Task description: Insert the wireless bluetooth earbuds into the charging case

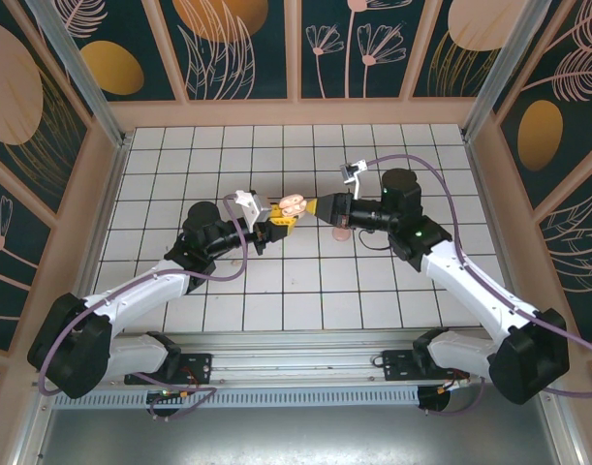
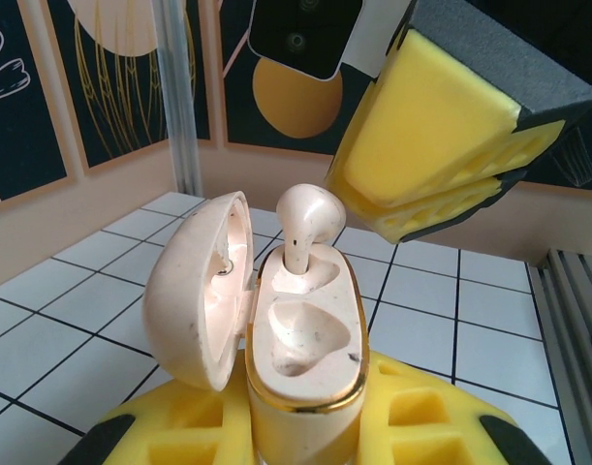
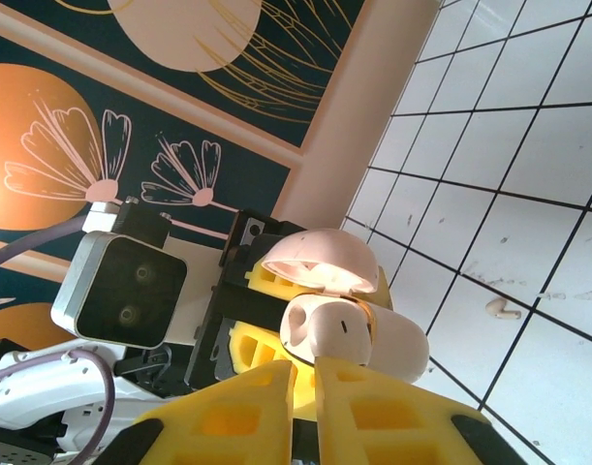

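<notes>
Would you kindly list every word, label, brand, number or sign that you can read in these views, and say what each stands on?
There are none to read.
The charging case and the earbud standing in it bear only dark specks, no lettering.
The wall panels carry flower and leaf patterns, no words.
The white camera housing shows no legible label.

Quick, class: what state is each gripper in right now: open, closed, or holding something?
Left gripper: closed on the charging case.
Right gripper: closed, holding nothing.
</notes>
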### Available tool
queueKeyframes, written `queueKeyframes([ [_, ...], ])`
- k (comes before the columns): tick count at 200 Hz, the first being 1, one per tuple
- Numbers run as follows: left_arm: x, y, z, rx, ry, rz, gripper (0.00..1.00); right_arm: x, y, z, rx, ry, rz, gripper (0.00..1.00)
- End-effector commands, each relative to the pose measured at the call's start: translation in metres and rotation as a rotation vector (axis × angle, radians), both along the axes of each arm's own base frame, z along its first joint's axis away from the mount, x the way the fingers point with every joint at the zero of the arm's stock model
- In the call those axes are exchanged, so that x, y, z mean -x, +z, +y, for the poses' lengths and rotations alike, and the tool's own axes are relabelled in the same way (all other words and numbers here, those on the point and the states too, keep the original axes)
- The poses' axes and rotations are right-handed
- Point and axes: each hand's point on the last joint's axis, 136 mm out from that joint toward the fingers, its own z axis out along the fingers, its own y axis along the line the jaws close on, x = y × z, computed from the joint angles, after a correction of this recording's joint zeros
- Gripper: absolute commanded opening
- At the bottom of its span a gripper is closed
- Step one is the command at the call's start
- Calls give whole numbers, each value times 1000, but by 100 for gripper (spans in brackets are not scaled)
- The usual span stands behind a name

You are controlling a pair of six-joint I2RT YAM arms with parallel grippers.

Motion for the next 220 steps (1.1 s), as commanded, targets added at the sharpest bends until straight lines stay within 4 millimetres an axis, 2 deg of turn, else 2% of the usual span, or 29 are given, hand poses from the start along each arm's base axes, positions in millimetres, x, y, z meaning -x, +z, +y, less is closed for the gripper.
queueKeyframes([
  [1, 3, 25, 0, 36, -6, -76, 15, 10, 10, 10, -23, 57, -24, 13],
  [68, 3, 25, -1, 35, -8, -74, 15, 15, 14, 15, -28, 74, -37, 11],
  [126, 5, 24, -1, 35, -18, -76, 15, 10, 21, -4, 35, 0, -119, 25],
  [173, 7, 25, -1, 32, -26, -82, 15, 15, 38, -19, 139, -18, -512, 30],
  [180, 7, 25, -1, 33, -27, -83, 15, 9, 38, -27, 165, -40, -572, 31],
  [193, 7, 24, -1, 31, -26, -82, 15, 15, 38, -29, 200, -1, -714, 34],
  [220, 7, 25, -1, 34, -29, -85, 15, 29, 40, -34, 240, 32, -1021, 35],
])
